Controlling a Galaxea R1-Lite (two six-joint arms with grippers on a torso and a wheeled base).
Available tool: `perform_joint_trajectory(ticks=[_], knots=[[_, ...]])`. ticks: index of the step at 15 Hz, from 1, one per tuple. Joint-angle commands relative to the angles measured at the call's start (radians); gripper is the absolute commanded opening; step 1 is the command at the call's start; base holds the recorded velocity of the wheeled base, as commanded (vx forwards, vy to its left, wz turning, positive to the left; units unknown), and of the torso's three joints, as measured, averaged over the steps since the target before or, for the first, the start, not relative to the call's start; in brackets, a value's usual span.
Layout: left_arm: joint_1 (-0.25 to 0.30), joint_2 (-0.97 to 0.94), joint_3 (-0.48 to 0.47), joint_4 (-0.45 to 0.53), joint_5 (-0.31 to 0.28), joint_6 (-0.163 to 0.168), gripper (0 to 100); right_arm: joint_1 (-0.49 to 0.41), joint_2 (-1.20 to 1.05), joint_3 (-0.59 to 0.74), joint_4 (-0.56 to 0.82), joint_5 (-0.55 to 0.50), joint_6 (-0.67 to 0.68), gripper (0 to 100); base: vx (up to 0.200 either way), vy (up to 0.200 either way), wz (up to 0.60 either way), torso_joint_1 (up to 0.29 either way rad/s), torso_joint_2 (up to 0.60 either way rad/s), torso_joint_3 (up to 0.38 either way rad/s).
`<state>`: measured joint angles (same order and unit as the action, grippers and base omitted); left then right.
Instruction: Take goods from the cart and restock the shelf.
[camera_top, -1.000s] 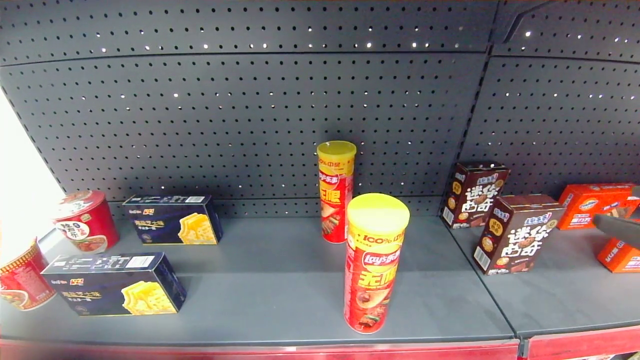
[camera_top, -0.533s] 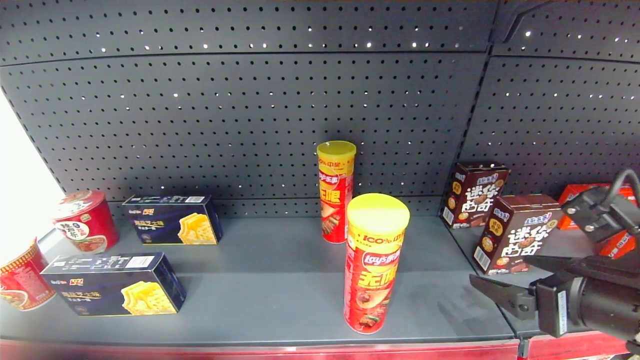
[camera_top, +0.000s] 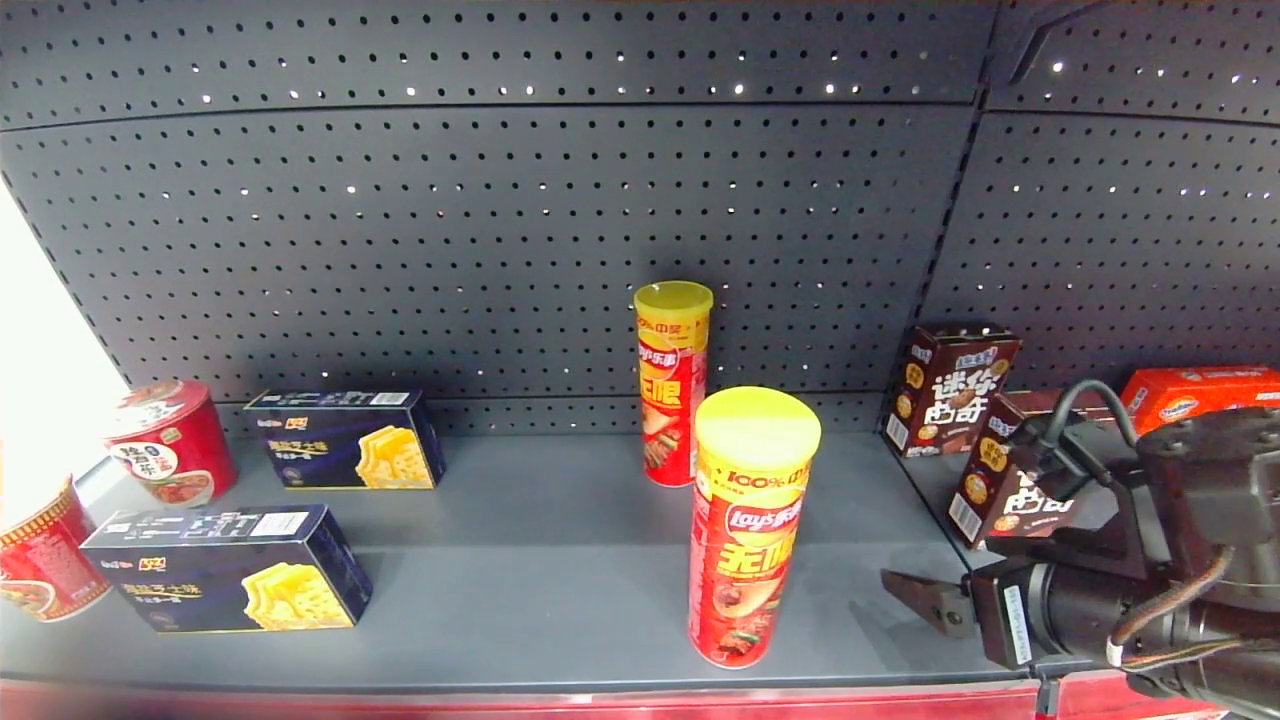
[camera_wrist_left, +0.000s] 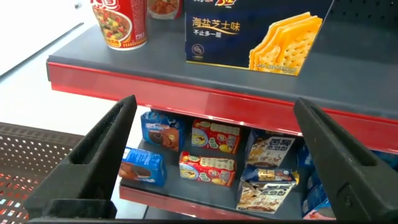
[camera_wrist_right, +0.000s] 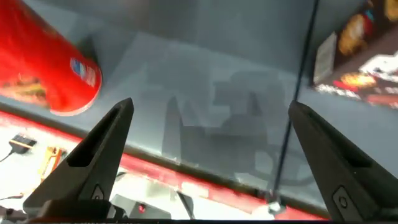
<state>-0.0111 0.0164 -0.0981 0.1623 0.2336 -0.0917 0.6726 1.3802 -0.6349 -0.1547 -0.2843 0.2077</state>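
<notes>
R gripper (camera_wrist_right: 209, 109) sat at lower right of head frame, low over shelf (camera_top: 560, 560) front edge, just right of front chips can (camera_top: 750, 530), not touching it; claw spread wide w/ nothing betw fingers. Front chips can stood upright at bottom centre, rear chips can (camera_top: 672, 385) upright behind it by pegboard. L gripper (camera_wrist_left: 214, 102) also gaped, nothing held, below shelf level facing cracker box (camera_wrist_left: 255, 31). Brown snack box (camera_top: 945, 390) at right, cup noodles (camera_top: 170, 440) far left

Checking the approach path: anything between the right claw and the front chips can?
No. Bare shelf between the right claw and the front chips can, in the head view and the right wrist view.
</notes>
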Motion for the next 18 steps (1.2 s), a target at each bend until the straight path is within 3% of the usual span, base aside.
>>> perform_joint_trajectory(ticks=[1, 3, 8, 18], knots=[[0.000, 0.004, 0.000, 0.000, 0.001, 0.000, 100, -0.008, 0.071, -0.043, 0.000, 0.007, -0.002, 100, 0.000, 0.000, 0.00, 0.000, 0.00, 0.000], [0.000, 0.002, 0.000, 0.000, 0.001, -0.002, 100, -0.005, 0.128, -0.098, -0.013, 0.013, -0.001, 100, 0.000, 0.000, 0.00, 0.000, 0.00, 0.000], [0.000, 0.002, -0.002, 0.000, 0.003, -0.069, 100, 0.024, 0.203, -0.157, -0.031, 0.013, -0.001, 100, 0.000, 0.000, 0.00, 0.000, 0.00, 0.000], [-0.001, 0.002, -0.002, 0.000, 0.003, -0.072, 100, 0.087, 0.252, -0.166, -0.062, 0.027, -0.001, 100, 0.000, 0.000, 0.00, 0.000, 0.00, 0.000]])
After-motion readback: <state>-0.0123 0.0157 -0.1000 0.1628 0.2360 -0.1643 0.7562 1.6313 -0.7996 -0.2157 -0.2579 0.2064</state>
